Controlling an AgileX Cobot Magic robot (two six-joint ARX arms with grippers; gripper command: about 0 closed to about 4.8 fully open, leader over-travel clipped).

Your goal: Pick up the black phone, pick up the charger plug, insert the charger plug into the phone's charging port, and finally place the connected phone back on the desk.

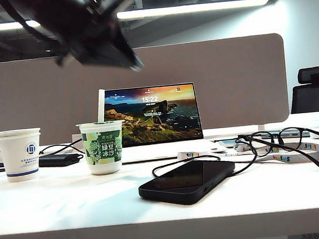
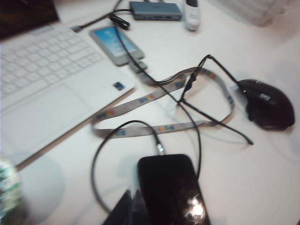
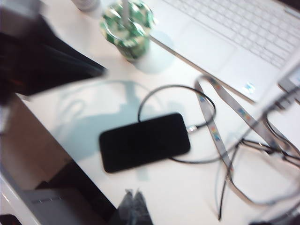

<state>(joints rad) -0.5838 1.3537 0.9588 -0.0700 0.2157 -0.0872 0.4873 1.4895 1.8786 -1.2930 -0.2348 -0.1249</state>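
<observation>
From the exterior view, I saw the black phone (image 1: 187,181) flat on the desk (image 1: 72,211), neither gripper holding it. In my left wrist view, the left gripper (image 2: 132,206), jaws closed and empty, hung beside the phone; the charger plug (image 2: 161,149) seemed seated, so I judged release gentle. In my right wrist view, the right gripper (image 3: 133,206) sat closed, clear.

One black phone (image 1: 188,181) lies on the desk (image 1: 72,211); one charger plug (image 2: 161,149) sits at its end; one white laptop (image 1: 153,120) stands open; two cups (image 1: 19,154) show, one paper, one green-labelled (image 1: 103,147); one pair of black glasses (image 1: 284,140); one printed lanyard (image 2: 154,93); one black mouse (image 2: 267,103); one grey hub (image 2: 155,10); two grippers, left (image 2: 133,206) and right (image 3: 133,206), both closed.
</observation>
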